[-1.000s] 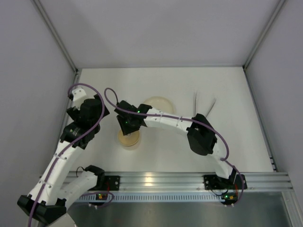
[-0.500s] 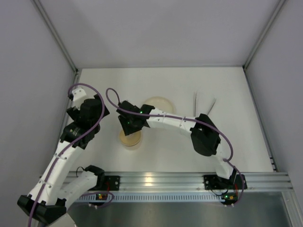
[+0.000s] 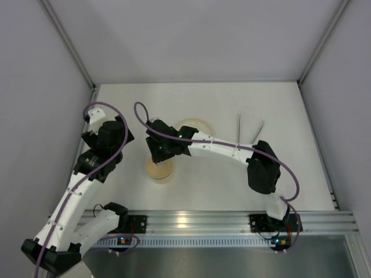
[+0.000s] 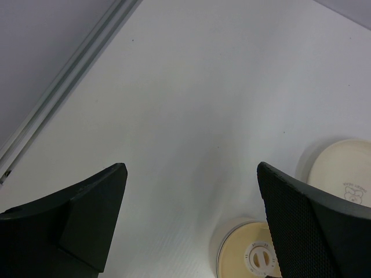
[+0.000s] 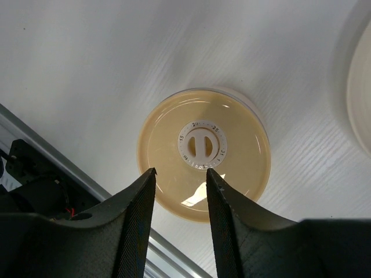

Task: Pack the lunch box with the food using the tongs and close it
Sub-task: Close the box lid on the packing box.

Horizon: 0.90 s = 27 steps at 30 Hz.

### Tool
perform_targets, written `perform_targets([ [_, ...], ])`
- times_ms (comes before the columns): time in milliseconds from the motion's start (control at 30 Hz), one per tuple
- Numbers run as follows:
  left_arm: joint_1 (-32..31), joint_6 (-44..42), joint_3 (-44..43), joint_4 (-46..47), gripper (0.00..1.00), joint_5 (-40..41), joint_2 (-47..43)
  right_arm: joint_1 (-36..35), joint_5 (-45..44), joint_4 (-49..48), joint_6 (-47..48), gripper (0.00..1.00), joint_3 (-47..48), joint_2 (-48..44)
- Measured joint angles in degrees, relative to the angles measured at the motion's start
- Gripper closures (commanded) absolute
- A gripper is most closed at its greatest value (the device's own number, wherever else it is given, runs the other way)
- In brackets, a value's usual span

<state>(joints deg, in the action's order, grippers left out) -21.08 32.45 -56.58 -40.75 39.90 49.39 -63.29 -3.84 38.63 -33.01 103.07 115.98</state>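
Far right, tongs splay toward the back; right tool apart, empty.

Light is bright, even and diffuse from overhead. The white table looks almost washed out in the top view, with only faint, soft shadows under the arms. A glare patch sits on the rail at 6 o'clock. In the right wrist view the lid is sharp, with a small white highlight near its 6 o'clock edge, while the right gripper is dark and soft-edged. The left gripper is likewise blurred and near-black.
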Motion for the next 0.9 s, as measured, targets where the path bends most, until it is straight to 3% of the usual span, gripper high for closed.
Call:
perform_targets([
  [467,0.0,0.22,0.0,0.0,0.01,-0.02,0.0,-1.2,-2.29,0.0,-1.16,0.62,-8.39,-1.81],
  [900,0.0,0.22,0.0,0.0,0.01,-0.04,0.0,-1.2,-2.05,-1.77,-1.57,0.62,-8.48,-1.03],
])
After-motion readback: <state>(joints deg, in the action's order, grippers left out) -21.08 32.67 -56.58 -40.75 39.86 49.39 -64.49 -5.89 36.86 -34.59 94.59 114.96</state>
